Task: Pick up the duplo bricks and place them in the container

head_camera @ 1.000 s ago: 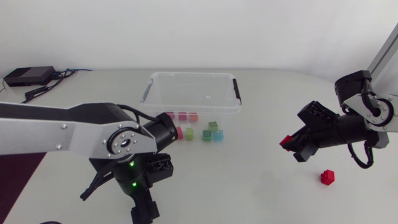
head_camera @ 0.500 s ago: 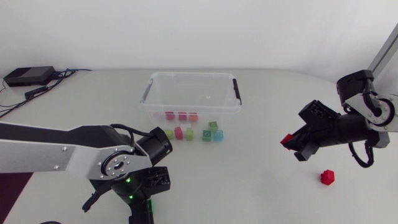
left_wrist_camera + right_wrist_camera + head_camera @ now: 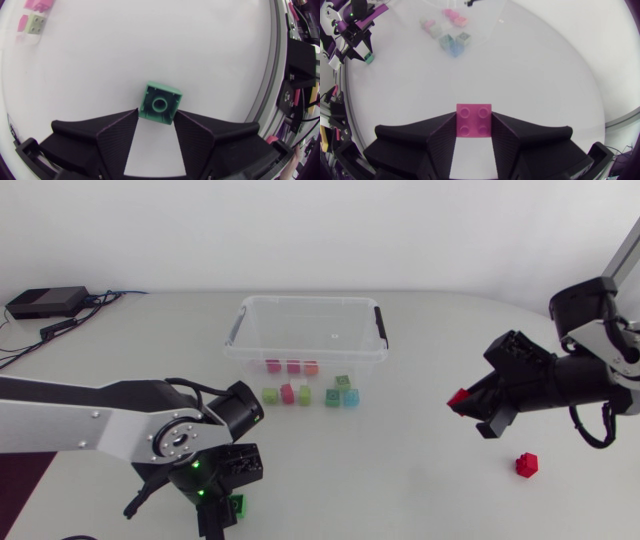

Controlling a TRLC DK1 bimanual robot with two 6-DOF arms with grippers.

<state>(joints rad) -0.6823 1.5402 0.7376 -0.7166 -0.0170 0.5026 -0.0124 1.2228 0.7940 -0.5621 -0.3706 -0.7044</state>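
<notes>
Gripping a green duplo brick (image 3: 160, 103), the left hand (image 3: 156, 116) is clenched on it, one finger on each side, low over the table (image 3: 420, 490) at about 7 o'clock in the head view. The right hand (image 3: 474, 116) is also grasping: a held red brick (image 3: 474, 120) sits clamped between its fingers, studs toward the wrist camera, above the table at about 3 o'clock. A second, loose red brick (image 3: 526, 465) lies on the table at 4 o'clock, near that hand but apart from it. The clear container (image 3: 240, 330) sits at 12 o'clock, lid off. Two pink bricks (image 3: 282, 366) and an orange brick (image 3: 311, 367) lie inside it. At the container's 6 o'clock a loose cluster lies inside it: lime brick (image 3: 269, 395), pink-red brick (image 3: 287, 393), three green bricks (image 3: 332, 397), cyan brick (image 3: 351, 397). A black box (image 3: 45, 302) with cables sits at 10 o'clock.
</notes>
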